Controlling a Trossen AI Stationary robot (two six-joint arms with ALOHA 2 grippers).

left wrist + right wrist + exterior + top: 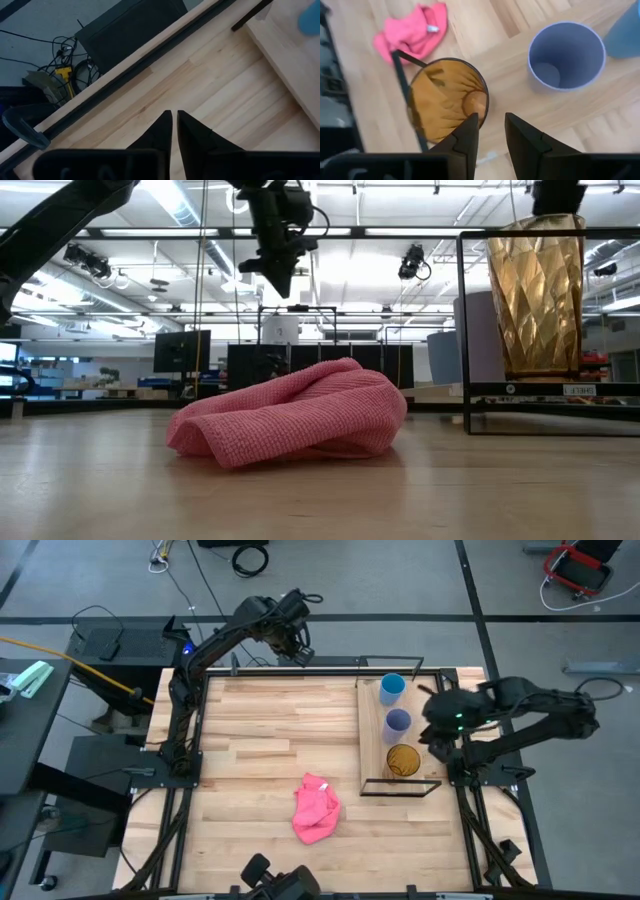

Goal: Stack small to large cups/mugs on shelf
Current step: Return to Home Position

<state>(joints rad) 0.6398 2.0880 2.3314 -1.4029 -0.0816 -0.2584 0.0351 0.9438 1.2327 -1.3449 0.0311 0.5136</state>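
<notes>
The shelf [375, 745] lies at the table's right. On it three cups stand upright in a row: light blue [391, 688] farthest, lavender [398, 723] in the middle, amber [403, 760] nearest. My right gripper [491, 122] is open beside the amber cup [445, 100] on the lavender cup's side. In the low view it shows above the cup's top [558, 198]. My left gripper [174, 120] is shut and empty, high over the table's far edge [300, 652]. My right gripper hangs tilted beside the amber cup, on the side toward the lavender cup [566, 55]. I cannot tell whether either finger touches the rim. The cup stands upright on the shelf.
A crumpled pink cloth [317, 808] lies on the tabletop, left of the shelf's near end. The shelf's thin black frame [400, 787] rises around the cups. Bare wood [270, 730] stretches over the table's left and middle.
</notes>
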